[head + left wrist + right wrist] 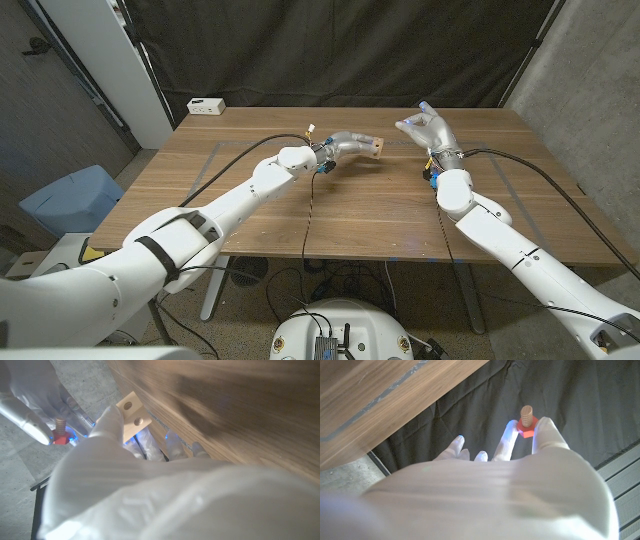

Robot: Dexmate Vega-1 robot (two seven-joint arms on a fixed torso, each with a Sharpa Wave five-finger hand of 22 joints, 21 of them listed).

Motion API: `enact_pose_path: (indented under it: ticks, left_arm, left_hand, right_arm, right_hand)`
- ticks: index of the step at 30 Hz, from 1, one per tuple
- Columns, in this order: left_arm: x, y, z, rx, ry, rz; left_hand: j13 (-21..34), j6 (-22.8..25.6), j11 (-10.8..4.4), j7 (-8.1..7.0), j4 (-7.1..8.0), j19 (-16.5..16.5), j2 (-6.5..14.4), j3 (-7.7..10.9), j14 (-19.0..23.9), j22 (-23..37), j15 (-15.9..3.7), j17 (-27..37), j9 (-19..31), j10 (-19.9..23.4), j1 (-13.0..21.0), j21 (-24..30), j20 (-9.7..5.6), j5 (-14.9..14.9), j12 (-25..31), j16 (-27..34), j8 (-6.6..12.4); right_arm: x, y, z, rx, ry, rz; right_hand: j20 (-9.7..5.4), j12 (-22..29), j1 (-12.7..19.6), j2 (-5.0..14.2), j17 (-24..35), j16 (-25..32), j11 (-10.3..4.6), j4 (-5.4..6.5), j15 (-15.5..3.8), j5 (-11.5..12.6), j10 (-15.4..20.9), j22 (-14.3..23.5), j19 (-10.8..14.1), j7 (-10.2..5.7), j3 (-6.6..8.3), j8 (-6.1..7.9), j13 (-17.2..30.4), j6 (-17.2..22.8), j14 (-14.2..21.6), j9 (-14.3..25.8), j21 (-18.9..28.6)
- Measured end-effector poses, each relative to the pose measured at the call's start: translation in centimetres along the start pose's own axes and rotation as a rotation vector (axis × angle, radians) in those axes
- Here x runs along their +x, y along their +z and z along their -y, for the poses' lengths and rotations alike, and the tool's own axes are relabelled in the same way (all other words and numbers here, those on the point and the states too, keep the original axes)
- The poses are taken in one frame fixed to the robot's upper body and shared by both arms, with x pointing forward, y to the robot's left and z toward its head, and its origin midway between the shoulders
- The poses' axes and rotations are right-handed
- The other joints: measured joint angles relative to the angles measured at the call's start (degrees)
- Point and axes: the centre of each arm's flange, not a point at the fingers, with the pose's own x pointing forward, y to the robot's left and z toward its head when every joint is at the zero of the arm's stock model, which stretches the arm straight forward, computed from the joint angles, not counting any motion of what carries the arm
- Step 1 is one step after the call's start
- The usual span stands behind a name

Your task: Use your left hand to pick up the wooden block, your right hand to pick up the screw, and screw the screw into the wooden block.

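Observation:
My left hand holds a pale wooden block raised over the middle of the table. In the left wrist view the block shows two round holes and sits at my fingertips. My right hand is lifted to the right of the block, a short gap away. It pinches a screw with a red hexagonal head and a tan wooden threaded shaft between thumb and a finger. That screw also appears in the left wrist view, held by my right hand, apart from the block.
A wooden table spreads under both arms. A small white box sits at its far left corner. A dark curtain hangs behind. Cables run along both arms across the tabletop.

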Motion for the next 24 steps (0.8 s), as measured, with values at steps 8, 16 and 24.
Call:
enact_pose_path:
  ticks: [8,16,24]
  left_arm:
    - [0.2,0.0,0.3,-0.005,-0.003,-0.002]
    - [0.4,0.1,0.5,-0.009,-0.004,0.0]
    - [0.8,0.3,0.8,-0.012,-0.007,0.003]
  left_hand:
    - [0.0,0.0,0.0,0.0,-0.07,0.0,0.0,-0.06,0.0,0.0,0.0,0.0,0.0,0.0,0.0,0.0,0.0,0.0,0.0,0.0,0.0]
    - [0.0,0.0,0.0,0.01,-0.08,0.0,0.0,-0.07,0.0,0.0,0.0,0.0,0.0,0.0,0.0,0.0,0.0,0.0,0.0,0.0,-0.02]
    - [0.0,0.0,0.0,0.01,0.03,0.0,0.0,0.05,0.0,0.0,0.0,0.0,0.0,0.0,0.0,0.0,0.0,0.0,0.0,0.0,-0.16]
  right_arm:
    - [0.0,0.1,-0.6,0.055,-0.05,-0.013]
    - [0.0,0.2,-1.5,0.097,-0.083,-0.024]
    - [0.0,0.4,-2.4,0.136,-0.122,-0.029]
  right_hand:
    - [0.0,0.0,0.0,0.0,0.0,0.0,-0.01,0.0,0.0,-0.1,0.0,0.0,0.0,0.0,0.0,0.22,0.0,0.0,0.0,0.0,0.0]
    - [0.0,0.0,0.0,0.0,0.1,0.0,-0.01,0.0,0.2,-0.3,0.0,0.0,0.0,0.31,0.0,0.23,0.0,-0.3,0.2,0.0,0.0]
    - [0.0,0.0,0.2,0.23,0.2,0.0,-0.01,0.0,0.2,-0.3,0.0,0.0,0.0,0.31,0.0,0.23,0.0,-0.3,0.2,0.0,0.0]
